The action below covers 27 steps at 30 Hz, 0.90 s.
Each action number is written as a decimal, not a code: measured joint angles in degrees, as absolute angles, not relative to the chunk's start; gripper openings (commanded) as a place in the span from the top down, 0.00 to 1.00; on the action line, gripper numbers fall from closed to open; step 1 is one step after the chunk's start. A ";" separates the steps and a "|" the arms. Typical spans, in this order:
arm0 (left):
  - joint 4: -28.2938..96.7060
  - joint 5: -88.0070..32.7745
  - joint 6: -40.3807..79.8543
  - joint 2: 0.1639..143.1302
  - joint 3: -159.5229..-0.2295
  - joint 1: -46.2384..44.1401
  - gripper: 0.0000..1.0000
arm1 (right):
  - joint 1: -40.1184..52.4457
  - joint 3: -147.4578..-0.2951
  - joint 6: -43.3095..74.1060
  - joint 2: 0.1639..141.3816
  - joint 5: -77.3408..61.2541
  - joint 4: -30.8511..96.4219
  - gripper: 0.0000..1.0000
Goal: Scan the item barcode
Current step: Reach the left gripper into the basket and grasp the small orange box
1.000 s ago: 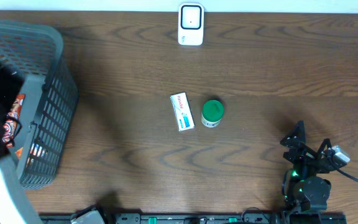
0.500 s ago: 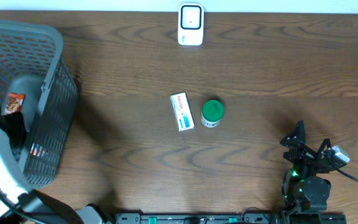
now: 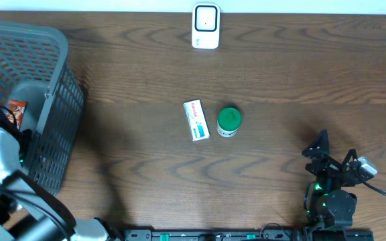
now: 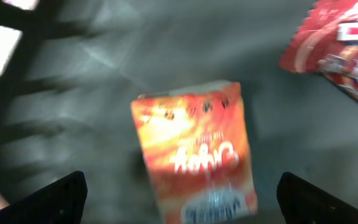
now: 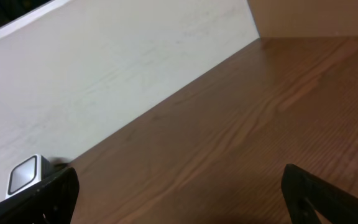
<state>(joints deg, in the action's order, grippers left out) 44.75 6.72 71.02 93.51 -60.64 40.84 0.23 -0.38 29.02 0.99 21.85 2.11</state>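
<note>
Left arm reaching into the basket (image 3: 59, 100) at the left edge of the table (image 3: 280, 73). In the left wrist view we see the left end effector (image 4: 180, 186) with its fingers spread wide and nothing between them. It hangs directly over an orange box (image 4: 194, 158) that lies flat on the basket floor. We take this box to be the item for scanning. Its long axis runs across the line joining the two fingers, so they flank its long sides. A red packet (image 4: 340, 50) lies just beyond it. The view is blurred, and we cannot tell whether a barcode faces up. The left arm is plainly the nearer one. The right end effector (image 5: 180, 180), also spread and empty, sits raised at the near right corner, pointing far. The scanner (image 3: 206, 27) stands at the far centre, well apart from the basket. A white box (image 3: 196, 120) and a green-lidded jar (image 3: 229, 122) lie side by side at mid-table.
</note>
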 measured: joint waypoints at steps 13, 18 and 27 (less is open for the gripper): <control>40.07 8.60 69.56 99.94 -60.51 40.82 0.56 | 0.23 -0.38 29.02 0.99 21.85 2.11 0.01; 39.62 8.93 65.36 99.94 -60.69 40.84 0.59 | 0.23 -0.38 29.02 0.99 21.82 2.11 0.01; 41.15 6.66 58.19 92.16 -64.47 40.84 0.59 | 0.23 -0.38 29.02 0.99 21.82 2.11 0.01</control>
